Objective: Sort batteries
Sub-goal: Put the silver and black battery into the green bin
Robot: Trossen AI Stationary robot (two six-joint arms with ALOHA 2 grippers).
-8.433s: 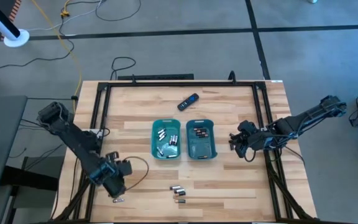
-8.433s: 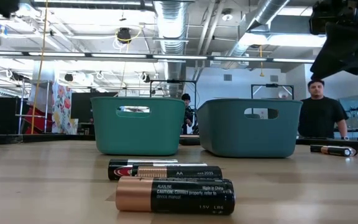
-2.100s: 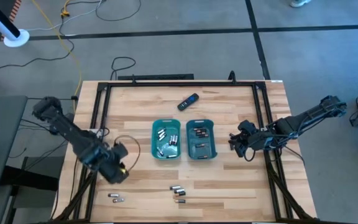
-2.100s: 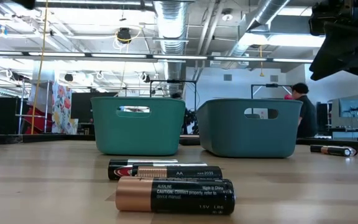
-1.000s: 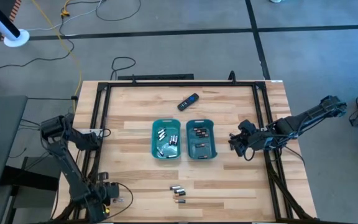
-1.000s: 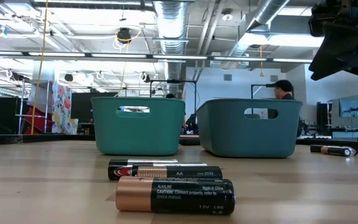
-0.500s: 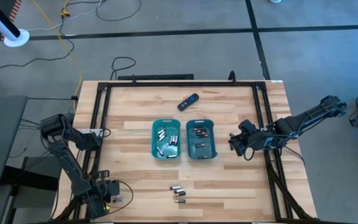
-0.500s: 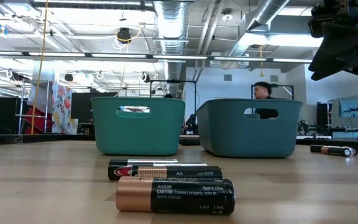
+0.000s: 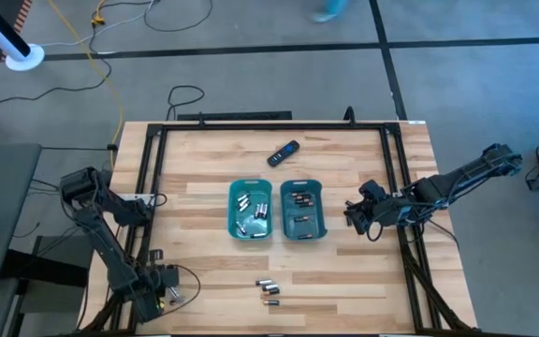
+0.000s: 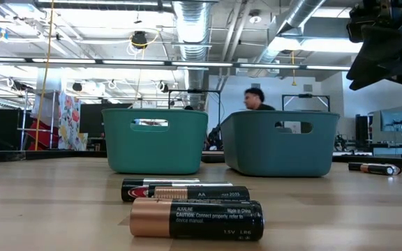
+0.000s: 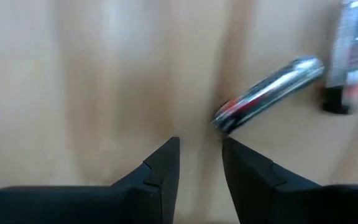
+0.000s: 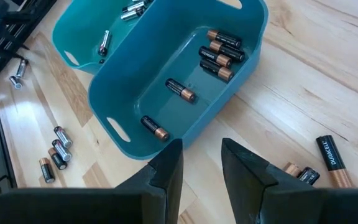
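Note:
Two silvery batteries (image 11: 269, 93) (image 11: 347, 50) lie on the wood at the table's near left. My left gripper (image 9: 162, 288) (image 11: 201, 152) points down just beside them, open by a narrow gap with nothing between its fingers. The left teal tray (image 9: 233, 210) holds silvery batteries and the right teal tray (image 9: 322, 210) (image 12: 241, 68) holds dark ones with coppery ends. Four more batteries (image 9: 268, 286) (image 10: 195, 219) lie on their sides near the front edge. My right gripper (image 9: 356, 217) (image 12: 201, 155) hangs open, right of the right tray and above the table.
A black remote (image 9: 284, 153) lies toward the far edge. Two dark batteries (image 12: 328, 155) (image 10: 375, 168) lie on the wood right of the right tray, below my right gripper. A black frame (image 9: 157, 168) runs round the table. A person (image 10: 257, 97) shows in the room behind the trays.
My left gripper has crept a little toward the table's near edge and left, and has come down over the two batteries at the near left. The person behind the trays has walked toward the left.

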